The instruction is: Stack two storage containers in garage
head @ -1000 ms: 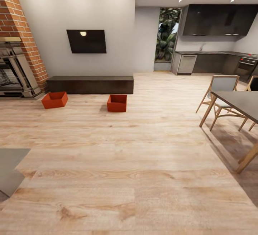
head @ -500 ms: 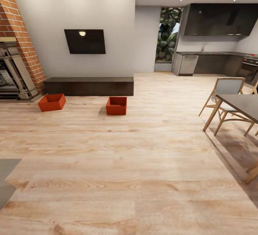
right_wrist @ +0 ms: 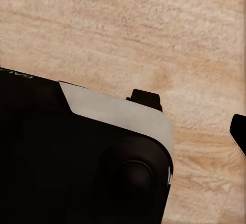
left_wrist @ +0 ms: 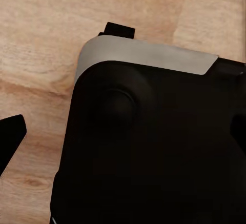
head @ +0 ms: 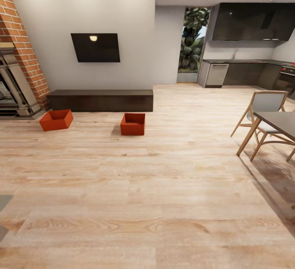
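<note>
Two orange-red storage containers sit on the living room's pale plank floor, in front of the long dark low cabinet.

The left container lies just off the cabinet's left end, turned at an angle and near the red-brick fireplace; the right container sits square-on before the cabinet's right part, well apart from the first. Both stand upright, open tops up, below the black wall TV. A wide stretch of bare planks runs from the cabinet toward the camera, bounded to the cabinet's right by a dining table and wooden chair, with the dark kitchen units beyond. The wrist views show dark robot housing above the wood; whether either gripper is spread or clenched cannot be told.
</note>
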### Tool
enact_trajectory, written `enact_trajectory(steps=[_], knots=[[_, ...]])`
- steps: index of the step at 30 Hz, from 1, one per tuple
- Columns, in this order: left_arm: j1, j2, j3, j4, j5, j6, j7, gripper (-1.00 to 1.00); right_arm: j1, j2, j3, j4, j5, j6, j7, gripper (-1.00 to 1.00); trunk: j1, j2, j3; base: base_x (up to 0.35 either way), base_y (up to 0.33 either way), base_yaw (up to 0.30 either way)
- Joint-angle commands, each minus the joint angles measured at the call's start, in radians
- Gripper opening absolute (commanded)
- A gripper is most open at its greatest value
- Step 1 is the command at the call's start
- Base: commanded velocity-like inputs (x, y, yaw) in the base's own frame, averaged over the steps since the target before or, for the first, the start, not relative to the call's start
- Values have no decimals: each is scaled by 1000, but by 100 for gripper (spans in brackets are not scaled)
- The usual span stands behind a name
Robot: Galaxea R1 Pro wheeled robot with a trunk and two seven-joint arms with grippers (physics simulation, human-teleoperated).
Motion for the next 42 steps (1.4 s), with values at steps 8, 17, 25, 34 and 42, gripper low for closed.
enact_trajectory(steps=[8, 17, 25, 34, 42], knots=[[-1, 1, 6, 2, 5, -5, 1, 100, -1, -1, 2, 2, 2, -2, 0, 100, 0, 0, -1, 297, 122, 0], [-1, 1, 6, -7, 5, -5, 2, 100, -1, -2, 2, 2, 3, -3, 0, 100, 0, 0, -1, 301, 153, 0], [-1, 1, 6, -16, 5, -5, 2, 100, -1, -2, 2, 2, 3, -3, 0, 100, 0, 0, -1, 301, 154, 0], [-1, 1, 6, -16, 5, -5, 2, 100, -1, -3, 2, 2, 3, -3, 0, 100, 0, 0, -1, 301, 154, 0], [-1, 1, 6, -16, 5, -5, 2, 100, -1, -4, 2, 1, 3, -3, 0, 100, 0, 0, -1, 301, 152, 0]])
